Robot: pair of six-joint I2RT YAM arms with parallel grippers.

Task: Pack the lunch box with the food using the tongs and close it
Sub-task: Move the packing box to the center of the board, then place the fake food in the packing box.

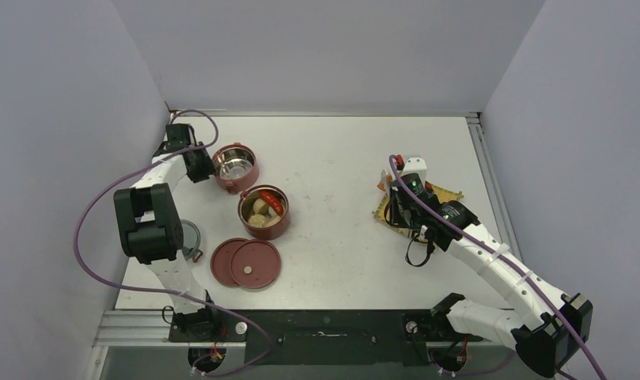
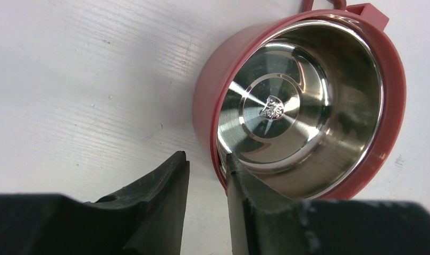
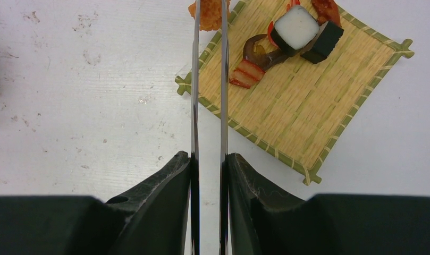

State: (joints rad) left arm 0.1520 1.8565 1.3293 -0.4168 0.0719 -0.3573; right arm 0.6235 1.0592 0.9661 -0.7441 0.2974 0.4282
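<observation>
Already packed: round dark-red steel bowl (image 1: 267, 233), partly.
Left fingers (image 2: 159, 196): unclamped, astride empty bowl (image 2: 303, 106) rim.
Right fingers (image 3: 159, 196): clenching thin silver tongs (image 3: 194, 133).

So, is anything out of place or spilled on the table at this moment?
Nothing is spilled or damaged. One orange fried piece sits just beyond the edge of the yellow square woven mat, between the arms of the long thin silver tongs. Whether it is lifted, I cannot tell.
</observation>
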